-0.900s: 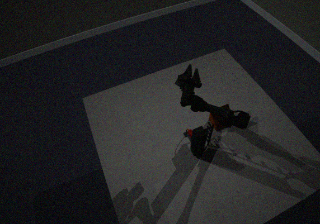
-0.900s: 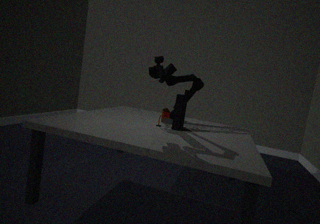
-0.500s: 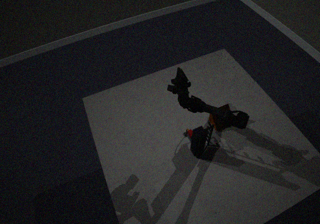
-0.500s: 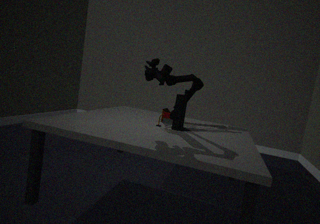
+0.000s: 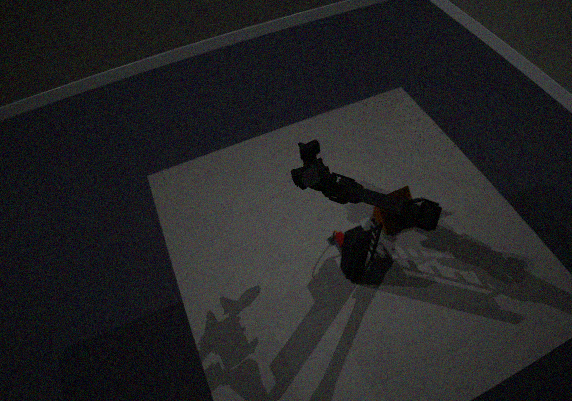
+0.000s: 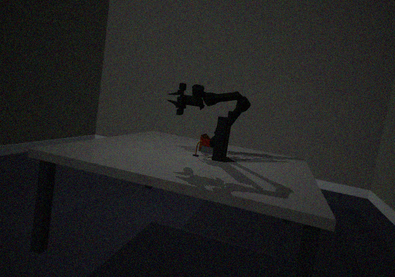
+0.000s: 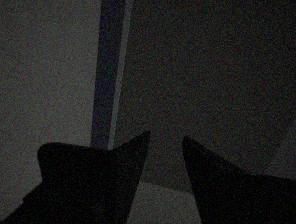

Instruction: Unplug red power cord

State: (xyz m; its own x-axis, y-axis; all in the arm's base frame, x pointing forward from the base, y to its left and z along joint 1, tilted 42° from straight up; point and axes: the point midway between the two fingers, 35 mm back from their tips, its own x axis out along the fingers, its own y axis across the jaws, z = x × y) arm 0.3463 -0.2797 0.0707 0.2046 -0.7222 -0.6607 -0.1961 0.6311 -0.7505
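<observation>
My gripper [image 6: 168, 97] [image 7: 166, 137] is open, its dark fingers part-way apart with nothing between them. It hangs high above the table, well away from the small objects by the arm's base. A red piece [image 5: 340, 238] shows beside the base. In the exterior view a red-orange block [image 6: 205, 140] stands close by the base, with a thin orange-red cord [image 6: 197, 148] running down to the table. An orange piece [image 5: 381, 217] is partly hidden under the arm. The base and arm hide much of this group. In the dark I cannot tell the strip, or whether the red plug sits in it.
The pale table [image 5: 240, 231] [image 6: 114, 153] [image 7: 45, 65] carries the arm's dark base [image 5: 354, 256] [image 6: 222, 139]. Long arm shadows fall across the tabletop. A thin cord curves over the table near the red piece. Walls stand beyond the table's edges. The light is very dim.
</observation>
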